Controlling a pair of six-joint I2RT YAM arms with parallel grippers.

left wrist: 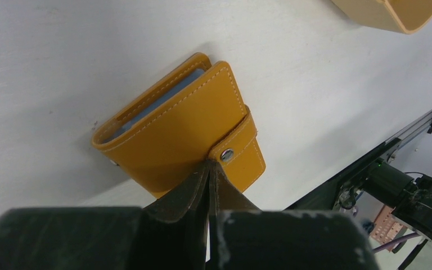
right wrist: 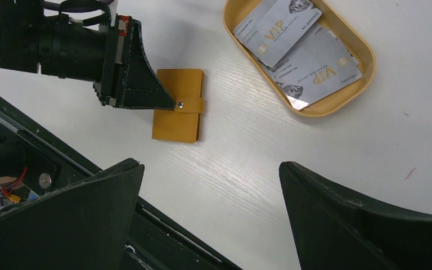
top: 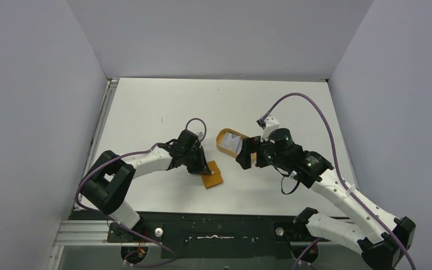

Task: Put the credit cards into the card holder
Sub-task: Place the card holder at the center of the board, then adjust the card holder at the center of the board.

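Only the right wrist view shows "VIP" on the credit cards [right wrist: 304, 50]; left gripper [left wrist: 209, 166] jaws pressed together, right gripper [right wrist: 208, 174] jaws spread.

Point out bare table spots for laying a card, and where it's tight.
Free: the wide table stretch between tray and back wall; the strip between card holder and tray. Crowded: the left claw at the card holder, the right claw beside the tray.

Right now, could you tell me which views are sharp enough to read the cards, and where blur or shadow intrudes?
Right wrist view: cards in the tray sharp, print legible, the right gripper's fingers dark and blurred. Left wrist view: wallet crisp with a soft shadow beside it, left gripper's fingers dark. Top view: even light, cards too small to read.
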